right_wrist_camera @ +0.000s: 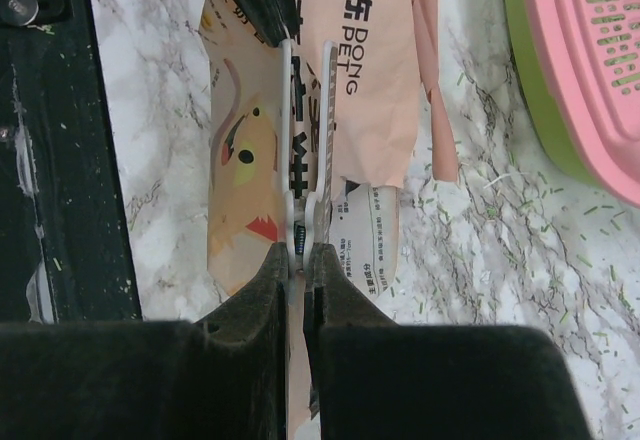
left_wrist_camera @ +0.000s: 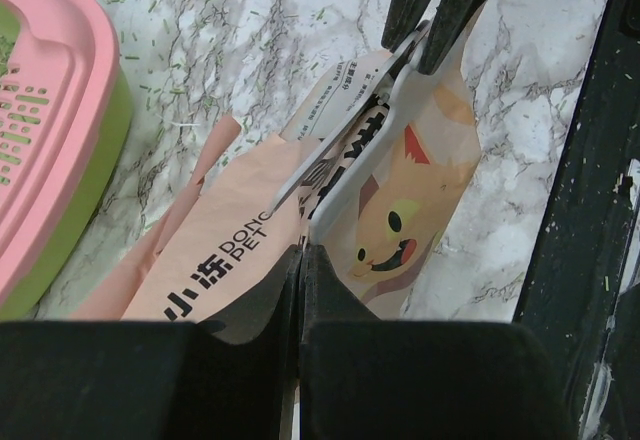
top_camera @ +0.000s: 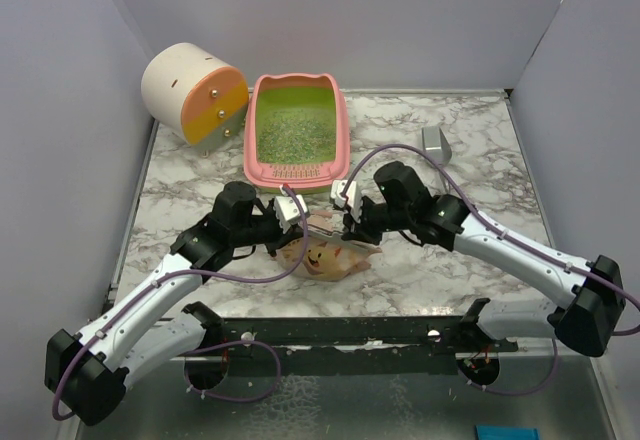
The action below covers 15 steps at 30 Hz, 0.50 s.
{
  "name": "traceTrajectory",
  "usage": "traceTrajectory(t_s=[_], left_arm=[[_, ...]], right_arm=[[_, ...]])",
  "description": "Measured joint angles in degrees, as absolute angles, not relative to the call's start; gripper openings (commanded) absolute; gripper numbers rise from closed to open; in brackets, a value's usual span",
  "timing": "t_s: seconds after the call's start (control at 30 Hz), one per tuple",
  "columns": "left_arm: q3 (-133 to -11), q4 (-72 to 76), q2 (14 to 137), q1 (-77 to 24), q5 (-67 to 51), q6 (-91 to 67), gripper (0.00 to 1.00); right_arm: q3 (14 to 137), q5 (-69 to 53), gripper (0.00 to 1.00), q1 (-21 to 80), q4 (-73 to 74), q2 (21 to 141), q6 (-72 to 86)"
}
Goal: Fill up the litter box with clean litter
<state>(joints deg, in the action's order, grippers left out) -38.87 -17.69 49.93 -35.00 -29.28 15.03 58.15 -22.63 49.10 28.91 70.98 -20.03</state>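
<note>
The left gripper (left_wrist_camera: 302,260) is clamped on one end of the tan cat-printed pouch (top_camera: 330,257), and the right gripper (right_wrist_camera: 302,255) is pinched tight on the hinged end of a long grey-white bag clip lying along the same top edge. The pouch is between them, low over the marble table (top_camera: 480,180), just in front of the slotted end of the pink litter box (top_camera: 256,120). A layer of greenish-grey litter (top_camera: 292,132) lies in the box's green basin. Stray granules (right_wrist_camera: 480,220) dot the table between pouch and box.

The grips are the main risk. The left gripper holds only a thin strip of film, so if the arms pull apart or lift unevenly, the edge could slide out of its fingers and the pouch would drop. If it is tipped short of the pink rim, or with the mouth slack, more litter would land on the table. A low swing toward the box could knock its front ledge and push the box back.
</note>
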Motion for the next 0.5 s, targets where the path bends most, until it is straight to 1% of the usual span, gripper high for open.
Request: traceTrajectory(t_s=[0.5], left_arm=[[-38.87, -18.02, 50.00, -35.00, -29.34, 15.00, 0.00]], right_arm=[[57.25, -20.47, 0.01, 49.50, 29.23, 72.12, -19.27]])
